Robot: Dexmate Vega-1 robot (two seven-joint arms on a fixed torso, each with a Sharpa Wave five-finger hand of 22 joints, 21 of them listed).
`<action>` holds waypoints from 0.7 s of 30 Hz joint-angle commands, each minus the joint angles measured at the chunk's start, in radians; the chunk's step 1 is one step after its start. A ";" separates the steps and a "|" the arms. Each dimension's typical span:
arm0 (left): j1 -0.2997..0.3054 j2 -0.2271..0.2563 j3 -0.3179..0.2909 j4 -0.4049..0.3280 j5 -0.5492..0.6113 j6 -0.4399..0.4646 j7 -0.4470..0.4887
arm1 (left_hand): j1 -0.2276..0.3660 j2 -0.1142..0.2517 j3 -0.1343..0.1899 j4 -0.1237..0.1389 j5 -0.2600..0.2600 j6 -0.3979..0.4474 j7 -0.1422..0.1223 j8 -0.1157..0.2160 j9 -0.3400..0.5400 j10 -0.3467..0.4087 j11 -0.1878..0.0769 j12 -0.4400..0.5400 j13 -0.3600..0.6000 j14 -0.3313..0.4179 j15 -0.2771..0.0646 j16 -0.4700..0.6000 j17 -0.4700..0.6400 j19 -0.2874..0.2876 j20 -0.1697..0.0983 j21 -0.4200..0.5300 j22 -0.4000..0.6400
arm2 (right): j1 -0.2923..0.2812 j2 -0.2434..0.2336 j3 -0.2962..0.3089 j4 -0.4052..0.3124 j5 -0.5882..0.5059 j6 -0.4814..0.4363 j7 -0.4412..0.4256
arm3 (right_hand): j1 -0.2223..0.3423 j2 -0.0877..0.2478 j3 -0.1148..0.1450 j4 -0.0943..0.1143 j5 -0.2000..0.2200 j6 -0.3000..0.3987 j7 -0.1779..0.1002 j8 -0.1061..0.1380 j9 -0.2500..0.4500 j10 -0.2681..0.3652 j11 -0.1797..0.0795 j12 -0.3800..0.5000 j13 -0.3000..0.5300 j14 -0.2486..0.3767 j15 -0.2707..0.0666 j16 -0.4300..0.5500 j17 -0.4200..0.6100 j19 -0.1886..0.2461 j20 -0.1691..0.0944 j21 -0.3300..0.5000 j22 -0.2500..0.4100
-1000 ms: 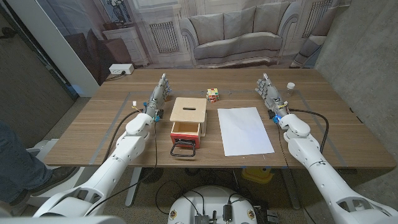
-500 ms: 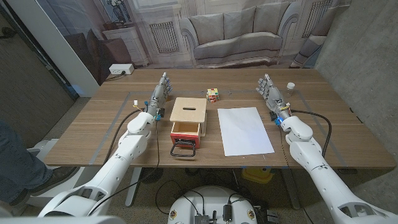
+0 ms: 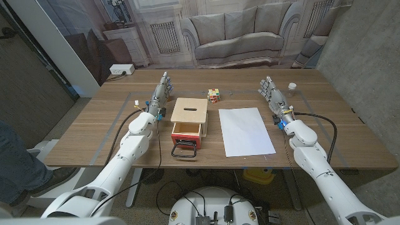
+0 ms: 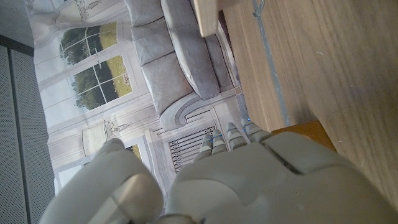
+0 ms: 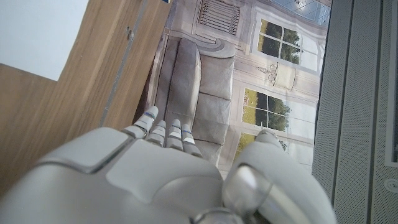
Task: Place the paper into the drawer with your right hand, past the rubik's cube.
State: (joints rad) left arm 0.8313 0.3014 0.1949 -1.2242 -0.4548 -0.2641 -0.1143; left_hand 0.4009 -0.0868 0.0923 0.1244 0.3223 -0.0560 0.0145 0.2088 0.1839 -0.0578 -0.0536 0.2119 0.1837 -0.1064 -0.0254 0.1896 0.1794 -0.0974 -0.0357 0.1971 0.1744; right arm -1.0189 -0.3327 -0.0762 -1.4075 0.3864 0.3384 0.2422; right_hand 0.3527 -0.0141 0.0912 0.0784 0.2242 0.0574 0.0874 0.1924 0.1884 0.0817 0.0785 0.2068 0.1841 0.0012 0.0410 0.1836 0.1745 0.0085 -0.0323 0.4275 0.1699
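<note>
A white sheet of paper (image 3: pixel 246 130) lies on the table right of centre; a corner of the paper (image 5: pixel 34 34) shows in the right wrist view. Left of it stands a small wooden box (image 3: pixel 189 111) whose red-fronted drawer (image 3: pixel 187 133) is pulled out, black handle (image 3: pixel 185 152) toward me. A Rubik's cube (image 3: pixel 214 95) sits behind the paper's far left corner. My right hand (image 3: pixel 275 95) stands open to the right of the paper, fingers straight, holding nothing. My left hand (image 3: pixel 160 94) stands open to the left of the box, also holding nothing.
A small clear bottle with a white cap (image 3: pixel 292 87) stands at the far right, just right of my right hand. Tape lines (image 3: pixel 122 111) mark the tabletop. A person's leg (image 3: pixel 15 159) shows at the left edge of the picture.
My right hand and forearm have drifted slightly to the right, away from the paper. The left hand, paper, cube and drawer have not moved.
</note>
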 commanded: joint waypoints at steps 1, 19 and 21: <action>0.013 0.007 -0.004 -0.023 0.002 -0.009 -0.004 | 0.005 0.007 -0.006 -0.001 0.005 0.004 -0.001 0.002 0.003 0.002 0.001 0.003 0.004 0.004 -0.003 0.002 0.001 0.003 -0.057 0.003 0.004 | -0.045 -0.018 -0.006 -0.051 -0.011 0.031 -0.004 | 0.010 0.001 0.001 -0.009 -0.002 -0.003 0.002 0.003 0.002 0.004 -0.001 0.001 0.001 0.004 0.005 0.005 0.003 0.010 -0.042 -0.005 0.003; 0.007 0.022 0.008 -0.026 0.013 -0.006 -0.001 | 0.011 0.015 -0.008 -0.002 0.008 -0.002 -0.004 -0.004 0.003 0.001 0.003 -0.001 0.004 0.006 -0.003 0.001 0.002 -0.001 -0.060 0.001 0.004 | -0.106 -0.040 -0.019 -0.118 -0.044 0.082 -0.031 | 0.018 -0.001 0.000 -0.017 -0.003 -0.002 -0.002 0.003 0.002 0.010 -0.008 0.004 0.001 0.016 0.002 0.008 0.003 0.023 -0.047 -0.011 0.003; 0.009 0.025 0.008 -0.029 0.011 -0.005 -0.003 | 0.011 0.015 -0.008 -0.003 0.008 -0.005 -0.003 -0.005 0.003 0.000 0.001 -0.001 0.004 0.003 -0.002 -0.001 0.002 -0.002 -0.060 0.000 0.004 | -0.115 -0.042 -0.020 -0.129 -0.047 0.083 -0.038 | 0.019 -0.001 0.000 -0.018 -0.003 -0.001 -0.002 0.004 0.002 0.010 -0.010 0.004 0.001 0.017 0.000 0.009 0.003 0.024 -0.047 -0.012 0.003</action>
State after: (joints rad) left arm 0.8403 0.3139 0.1973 -1.2447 -0.4503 -0.2729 -0.1212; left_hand 0.4103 -0.0775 0.0881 0.1202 0.3223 -0.0477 0.0123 0.2087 0.1838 -0.0579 -0.0535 0.2119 0.1836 -0.1010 -0.0308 0.1896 0.1794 -0.0973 -0.0357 0.1971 0.1743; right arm -1.0979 -0.3619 -0.0875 -1.4957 0.3622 0.3949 0.2261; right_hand 0.3642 -0.0182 0.0862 0.0669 0.2242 0.0574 0.0874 0.1923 0.1883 0.0854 0.0748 0.2067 0.1840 0.0120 0.0410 0.1836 0.1745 0.0278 -0.0302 0.4177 0.1698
